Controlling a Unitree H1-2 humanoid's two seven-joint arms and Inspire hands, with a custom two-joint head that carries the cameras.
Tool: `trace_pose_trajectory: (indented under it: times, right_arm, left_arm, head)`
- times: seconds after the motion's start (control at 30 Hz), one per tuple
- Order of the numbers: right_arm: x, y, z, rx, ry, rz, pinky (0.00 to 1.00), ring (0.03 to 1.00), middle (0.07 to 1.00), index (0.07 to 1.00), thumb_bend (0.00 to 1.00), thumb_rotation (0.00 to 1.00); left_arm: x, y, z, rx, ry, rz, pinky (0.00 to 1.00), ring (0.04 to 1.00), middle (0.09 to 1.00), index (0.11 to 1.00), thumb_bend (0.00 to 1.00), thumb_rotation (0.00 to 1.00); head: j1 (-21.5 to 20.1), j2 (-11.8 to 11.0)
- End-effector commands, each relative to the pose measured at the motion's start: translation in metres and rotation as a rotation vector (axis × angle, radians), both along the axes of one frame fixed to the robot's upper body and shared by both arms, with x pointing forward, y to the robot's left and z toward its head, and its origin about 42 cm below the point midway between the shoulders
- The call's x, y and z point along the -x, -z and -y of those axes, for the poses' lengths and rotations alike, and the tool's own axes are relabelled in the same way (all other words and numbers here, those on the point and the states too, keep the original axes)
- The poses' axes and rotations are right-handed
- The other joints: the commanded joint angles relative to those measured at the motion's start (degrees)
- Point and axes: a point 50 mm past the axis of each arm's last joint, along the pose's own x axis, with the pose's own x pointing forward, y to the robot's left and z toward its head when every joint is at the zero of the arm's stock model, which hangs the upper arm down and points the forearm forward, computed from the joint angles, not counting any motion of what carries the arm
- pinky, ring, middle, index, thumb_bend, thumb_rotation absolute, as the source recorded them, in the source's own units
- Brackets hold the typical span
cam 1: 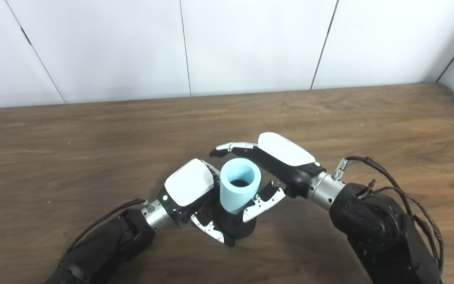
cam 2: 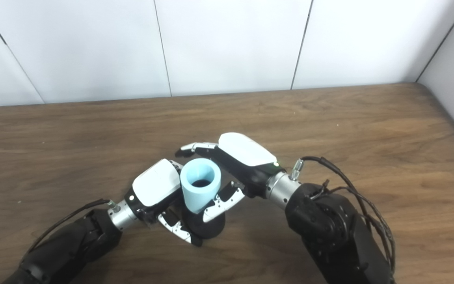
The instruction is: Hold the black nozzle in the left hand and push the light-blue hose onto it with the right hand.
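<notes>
Near the middle of the wooden table, the left hand is wrapped around the black nozzle, whose flared base sits low between the two hands. The light-blue hose stands upright on the nozzle, its open end facing up, so the joining looks begun or nearly done, though how deep it is seated cannot be told. To the right, the right hand cups the hose with fingers curled behind and thumb in front; nothing else stands in the way.
</notes>
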Motion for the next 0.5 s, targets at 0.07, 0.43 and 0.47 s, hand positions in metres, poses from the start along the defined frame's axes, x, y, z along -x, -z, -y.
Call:
trace_pose_trajectory:
  times: [0.07,0.43,0.47]
  right_arm:
    - [0.0031,-0.0117,-0.0018,-0.033,-0.011,0.043,0.68,0.816,0.873,0.88,1.0,0.35]
    - [0.0031,-0.017,0.0024,-0.068,0.001,0.064,0.78,0.915,0.975,0.997,1.0,0.47]
    - [0.0029,-0.0179,0.0031,-0.073,0.001,0.064,0.79,0.922,0.979,0.999,1.0,0.47]
  left_arm:
    - [0.0373,0.0542,-0.0092,-0.117,-0.009,-0.158,0.29,0.349,0.405,0.438,1.0,0.21]
    - [0.0364,0.0566,-0.0089,-0.125,-0.008,-0.158,0.29,0.339,0.384,0.407,1.0,0.19]
    - [0.0364,0.0563,-0.0088,-0.126,-0.007,-0.16,0.29,0.338,0.383,0.408,1.0,0.19]
  head:
    - [-0.06,-0.02]
    - [-0.05,-0.24]
    - [-0.05,-0.24]
